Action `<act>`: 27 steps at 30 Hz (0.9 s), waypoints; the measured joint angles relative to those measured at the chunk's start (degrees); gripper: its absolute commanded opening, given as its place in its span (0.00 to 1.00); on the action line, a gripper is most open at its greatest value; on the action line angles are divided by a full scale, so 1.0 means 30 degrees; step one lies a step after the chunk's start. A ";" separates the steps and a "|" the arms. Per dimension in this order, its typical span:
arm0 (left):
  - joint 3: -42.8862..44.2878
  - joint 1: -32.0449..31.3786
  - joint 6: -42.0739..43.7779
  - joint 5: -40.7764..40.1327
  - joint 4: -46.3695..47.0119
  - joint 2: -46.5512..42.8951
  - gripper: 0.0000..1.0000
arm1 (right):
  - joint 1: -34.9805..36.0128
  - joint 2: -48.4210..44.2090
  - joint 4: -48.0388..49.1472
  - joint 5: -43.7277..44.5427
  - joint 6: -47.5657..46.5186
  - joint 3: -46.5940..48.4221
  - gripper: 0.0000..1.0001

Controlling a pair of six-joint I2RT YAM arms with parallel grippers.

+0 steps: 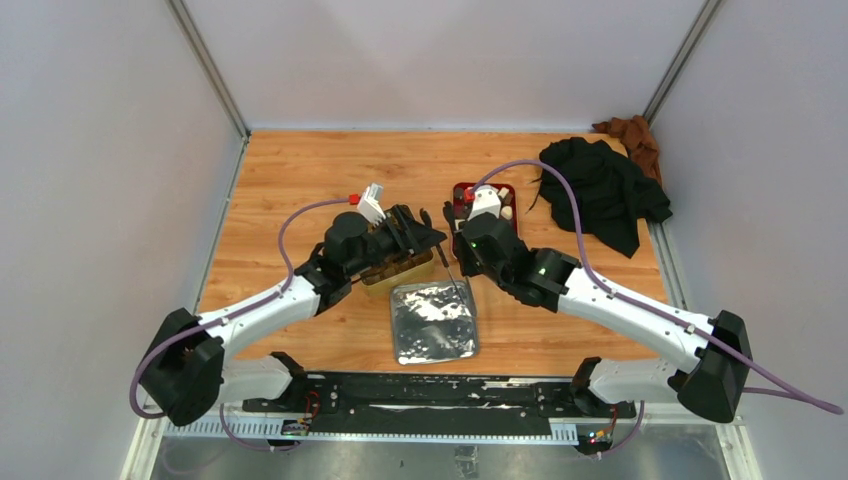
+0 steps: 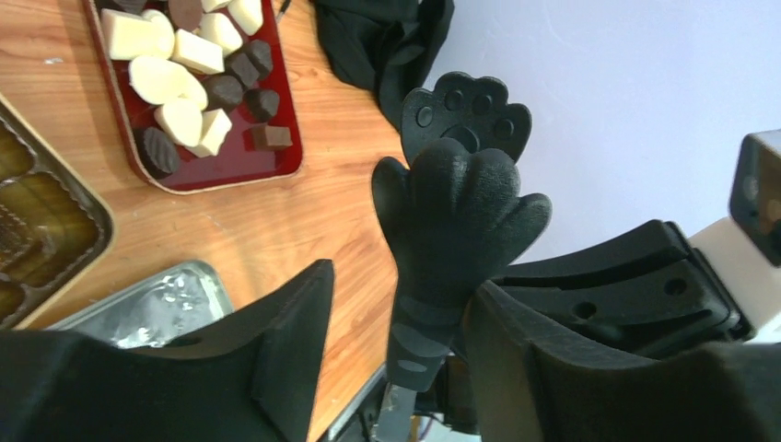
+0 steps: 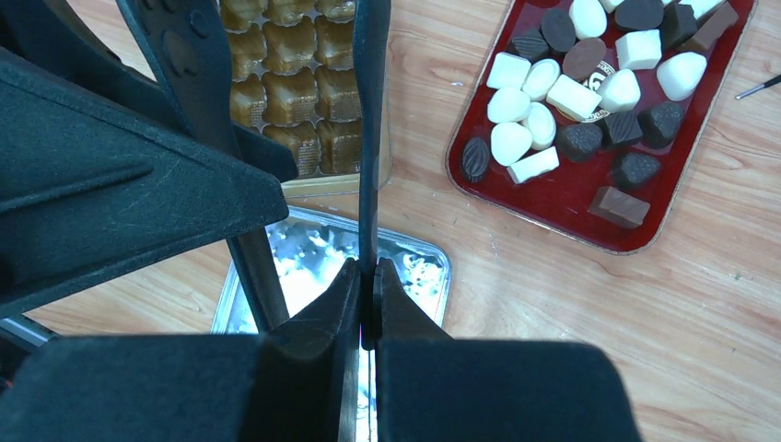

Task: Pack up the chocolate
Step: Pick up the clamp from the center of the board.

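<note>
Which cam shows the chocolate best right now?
Right wrist: the chocolate lies sharp and nearly all in frame on the red tray. Left wrist crops the tray's far end; top external shows it tiny, mostly behind the right arm.

The black paw-shaped plastic tongs look matt, the red oblong tray glossy, the cream-white and dark brown chocolate chunks smooth, the silver metal lid crinkled-shiny

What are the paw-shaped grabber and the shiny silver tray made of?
The paw-shaped grabber looks like black plastic or rubbery silicone. It is dull and matte, with moulded toe pads and no shine. The shiny silver tray looks like thin metal, maybe tin or foil-covered, because it is bright with crinkly reflections. The pictures can't settle which exactly.
</note>
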 measured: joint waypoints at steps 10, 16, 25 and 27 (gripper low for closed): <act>-0.0692 -0.0102 -0.1486 0.0146 0.1945 0.0175 0.08 | 0.0073 0.0000 0.0073 0.0342 0.0080 -0.0015 0.00; -0.1020 -0.0102 -0.2506 0.0015 0.2266 0.0175 0.00 | 0.0102 -0.0087 0.0379 0.0291 -0.0022 -0.0240 0.18; -0.1705 -0.0102 -0.4575 -0.0583 0.2397 0.0160 0.00 | 0.0138 -0.1049 0.1508 -0.0583 -0.0801 -0.0656 0.53; -0.1756 -0.0102 -0.4823 -0.0678 0.2397 0.0160 0.00 | 0.0204 -0.1348 0.1639 -0.0750 -0.1071 -0.0780 0.61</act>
